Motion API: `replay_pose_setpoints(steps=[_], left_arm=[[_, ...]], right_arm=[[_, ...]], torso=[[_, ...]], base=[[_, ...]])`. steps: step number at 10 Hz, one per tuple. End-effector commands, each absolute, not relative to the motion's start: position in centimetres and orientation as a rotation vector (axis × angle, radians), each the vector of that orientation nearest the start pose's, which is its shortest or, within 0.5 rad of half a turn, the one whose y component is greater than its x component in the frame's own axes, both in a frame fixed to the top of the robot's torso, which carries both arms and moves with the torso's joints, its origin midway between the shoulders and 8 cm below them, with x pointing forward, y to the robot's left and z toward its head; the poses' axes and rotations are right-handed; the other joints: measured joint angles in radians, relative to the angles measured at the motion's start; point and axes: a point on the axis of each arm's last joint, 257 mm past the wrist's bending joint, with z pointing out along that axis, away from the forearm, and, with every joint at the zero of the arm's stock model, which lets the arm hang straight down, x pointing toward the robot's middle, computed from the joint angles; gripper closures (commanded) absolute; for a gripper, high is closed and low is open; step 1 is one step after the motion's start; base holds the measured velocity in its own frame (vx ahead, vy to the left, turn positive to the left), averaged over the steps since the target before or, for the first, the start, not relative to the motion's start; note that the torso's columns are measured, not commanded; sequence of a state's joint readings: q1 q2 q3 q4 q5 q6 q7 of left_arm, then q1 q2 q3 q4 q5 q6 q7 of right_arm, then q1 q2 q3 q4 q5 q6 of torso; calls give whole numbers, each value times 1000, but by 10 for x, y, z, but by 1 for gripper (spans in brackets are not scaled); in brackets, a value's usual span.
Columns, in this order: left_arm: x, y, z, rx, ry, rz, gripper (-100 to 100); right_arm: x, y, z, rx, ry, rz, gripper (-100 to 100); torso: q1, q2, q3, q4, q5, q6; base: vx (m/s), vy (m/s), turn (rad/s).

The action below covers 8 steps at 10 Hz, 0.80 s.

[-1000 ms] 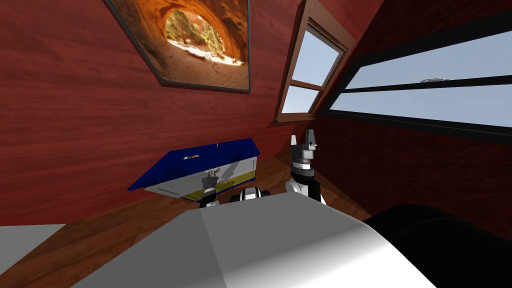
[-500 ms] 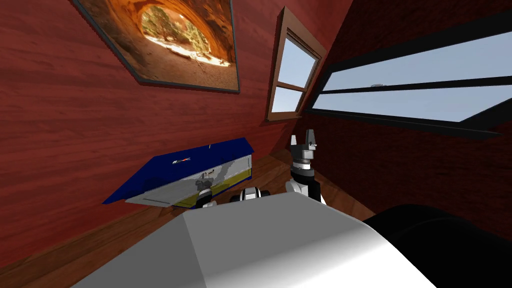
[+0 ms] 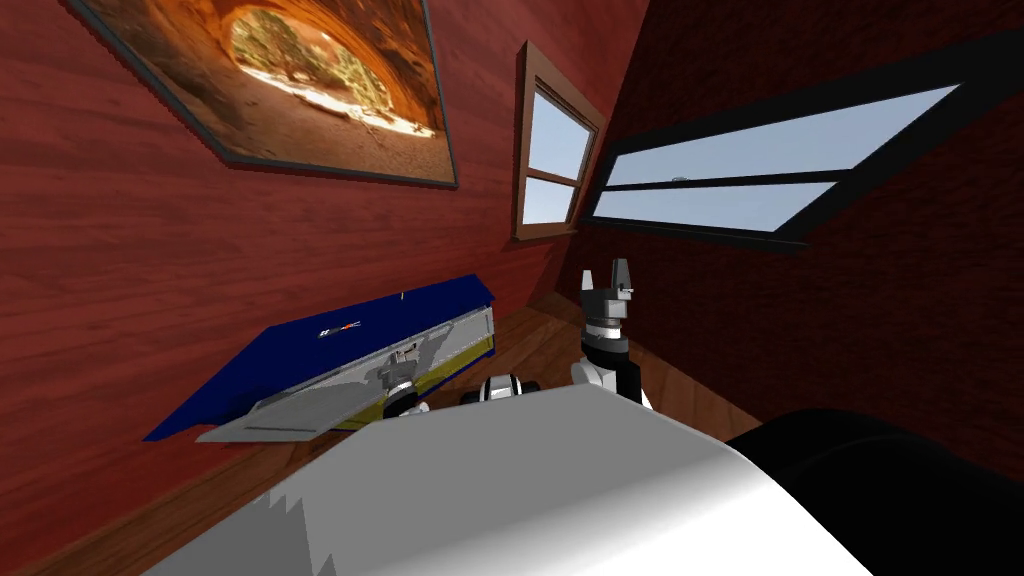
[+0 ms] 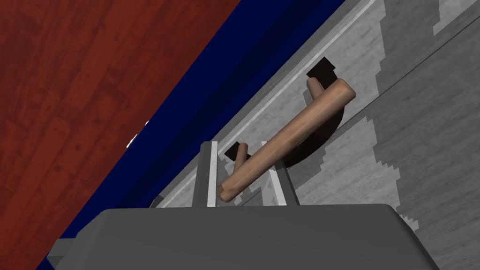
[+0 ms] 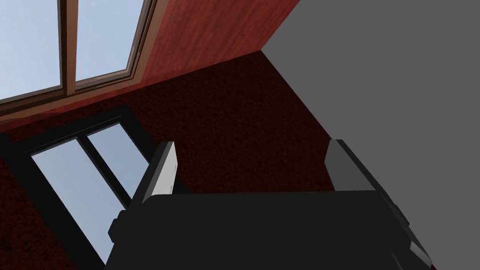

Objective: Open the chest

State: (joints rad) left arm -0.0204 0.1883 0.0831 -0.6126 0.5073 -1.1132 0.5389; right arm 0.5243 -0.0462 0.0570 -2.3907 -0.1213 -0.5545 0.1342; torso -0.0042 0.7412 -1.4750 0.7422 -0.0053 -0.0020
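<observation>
The left pincer [image 4: 237, 154] grasps the brown handle [image 4: 290, 133] at its end to pull the chest [image 3: 400, 312] open; the right pincer [image 5: 251, 143] is released.

One chest [image 3: 300, 355], one picture [image 3: 290, 80], two windows [image 3: 548, 160]

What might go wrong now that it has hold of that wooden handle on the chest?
1. The left jaws pinch the wooden handle at its very end, not its middle, so it may slip free under a pull.
2. The grey front panel of the chest juts out toward the robot; pulling further might knock it against the robot itself.
</observation>
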Motion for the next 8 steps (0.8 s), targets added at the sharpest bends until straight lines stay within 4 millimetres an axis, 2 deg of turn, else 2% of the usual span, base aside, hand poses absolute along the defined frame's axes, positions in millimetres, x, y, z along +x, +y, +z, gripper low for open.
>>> replay_pose_setpoints(steps=[1, 4, 6, 7, 8], left_arm=[[383, 448, -359, -1502, 296, -1423, 100], [381, 429, -359, -1502, 373, -1479, 100], [379, 407, -356, -1499, 446, -1541, 100], [383, 406, -349, -1484, 438, -1557, 100], [380, 394, -350, -1488, 477, -1584, 100]], right_arm=[[310, -268, 73, 554, 507, 1336, 0], [310, -268, 73, 554, 507, 1336, 0], [310, -268, 73, 554, 507, 1335, 0], [310, -268, 73, 554, 507, 1335, 0], [310, -268, 73, 554, 507, 1336, 0]], torso=[[1, -2, -2, 0, -1, -2], [5, 0, 0, -2, 1, -3], [6, 3, 1, 0, -1, -6], [5, 3, 1, 0, 0, -5], [7, 5, 2, 2, -1, -5]], base=[[1, -9, 5], [65, -21, 255], [115, -42, 367], [93, -26, 277], [80, -16, 354]])
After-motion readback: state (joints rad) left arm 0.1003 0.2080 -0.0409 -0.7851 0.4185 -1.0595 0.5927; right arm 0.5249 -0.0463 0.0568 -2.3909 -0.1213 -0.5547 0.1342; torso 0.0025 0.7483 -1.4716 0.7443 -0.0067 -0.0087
